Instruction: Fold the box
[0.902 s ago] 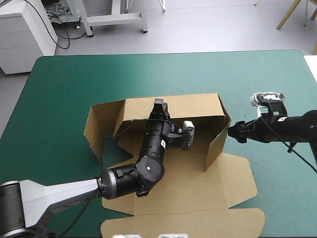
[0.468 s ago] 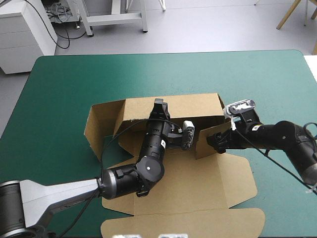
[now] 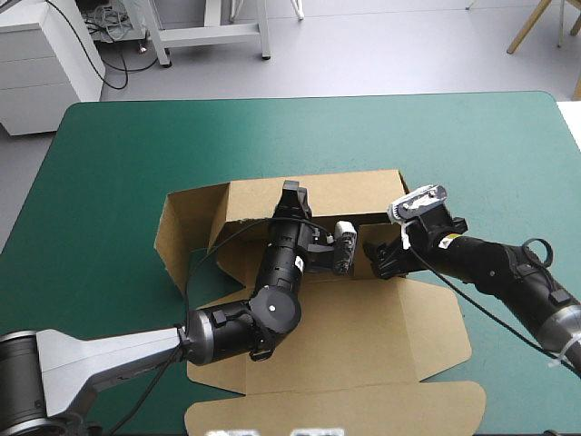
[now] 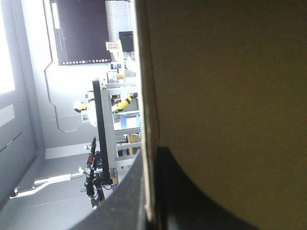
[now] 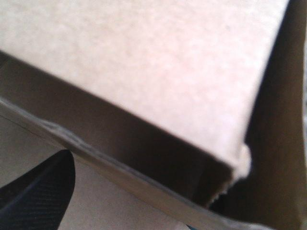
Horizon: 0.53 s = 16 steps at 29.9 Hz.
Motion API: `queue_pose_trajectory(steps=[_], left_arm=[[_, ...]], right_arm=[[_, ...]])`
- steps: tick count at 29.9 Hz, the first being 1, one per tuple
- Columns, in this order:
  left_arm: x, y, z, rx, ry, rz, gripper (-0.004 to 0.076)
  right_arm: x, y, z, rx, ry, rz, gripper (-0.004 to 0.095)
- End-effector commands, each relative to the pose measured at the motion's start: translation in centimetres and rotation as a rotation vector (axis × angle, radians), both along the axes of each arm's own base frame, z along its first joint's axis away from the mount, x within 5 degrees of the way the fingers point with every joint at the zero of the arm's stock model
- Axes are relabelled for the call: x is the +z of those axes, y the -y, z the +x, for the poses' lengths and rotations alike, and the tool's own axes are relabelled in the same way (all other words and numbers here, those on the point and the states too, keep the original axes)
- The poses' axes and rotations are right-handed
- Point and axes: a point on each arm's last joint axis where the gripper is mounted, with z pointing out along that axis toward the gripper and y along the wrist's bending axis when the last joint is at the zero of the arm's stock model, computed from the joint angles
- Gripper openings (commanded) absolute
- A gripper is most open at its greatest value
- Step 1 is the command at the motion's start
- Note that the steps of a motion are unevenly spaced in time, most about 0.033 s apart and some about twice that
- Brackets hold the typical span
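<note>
Pinching the raised back wall [image 3: 349, 195] of the brown box [image 3: 363, 318], mid-bench [image 3: 118, 145], the left tool [image 3: 290, 193] is clenched on its top edge. The right tool [image 3: 375, 261] sits inside the right-hand corner; its jaws are open. A slow inward push along the crease seems best. Flat flaps lie near, with open teal-green cover all around.

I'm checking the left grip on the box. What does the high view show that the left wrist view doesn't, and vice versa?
Only the high view shows the box on the table, its lid flat, and the right end effector at its right side. Only the left wrist view shows the back wall pinched in the left end effector, a black finger each side. Both show the left end effector on that raised wall.
</note>
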Motion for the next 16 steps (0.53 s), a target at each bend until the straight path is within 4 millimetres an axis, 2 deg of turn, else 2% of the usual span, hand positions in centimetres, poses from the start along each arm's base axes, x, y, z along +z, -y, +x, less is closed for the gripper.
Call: queue_pose_trajectory(steps=[1,3,5,7,8,10,11,16], left_arm=[[3.3,-0.4,-0.27,-0.017,0.156,-0.021,-0.001],[3.3,-0.4,-0.27,-0.017,0.156,-0.021,-0.001],[3.3,-0.4,-0.27,-0.017,0.156,-0.021,-0.001],[3.3,-0.4,-0.27,-0.017,0.156,-0.021,-0.001],[3.3,-0.4,-0.27,-0.017,0.156,-0.021,-0.001],[3.3,-0.38,-0.28,-0.017,0.153,-0.028,-0.001],[3.29,-0.37,-0.28,-0.019,0.152,-0.03,-0.001],[3.27,-0.34,-0.29,-0.022,0.15,-0.03,-0.001]], right_arm=[[1.66,-0.17,-0.19,0.012,0.09,-0.002,0.0836],[1.67,-0.32,-0.24,0.021,0.098,-0.011,0.08],[1.85,-0.34,-0.1,-0.002,0.112,0.011,0.0689],[2.02,-0.3,0.05,-0.025,0.126,0.03,0.0465],[2.05,-0.29,0.08,-0.027,0.13,0.031,0.0264],[2.06,-0.28,0.08,-0.026,0.132,0.03,-0.0028],[2.07,-0.28,0.09,-0.027,0.133,0.03,0.0],[2.08,-0.28,0.1,-0.027,0.134,0.03,0.0]])
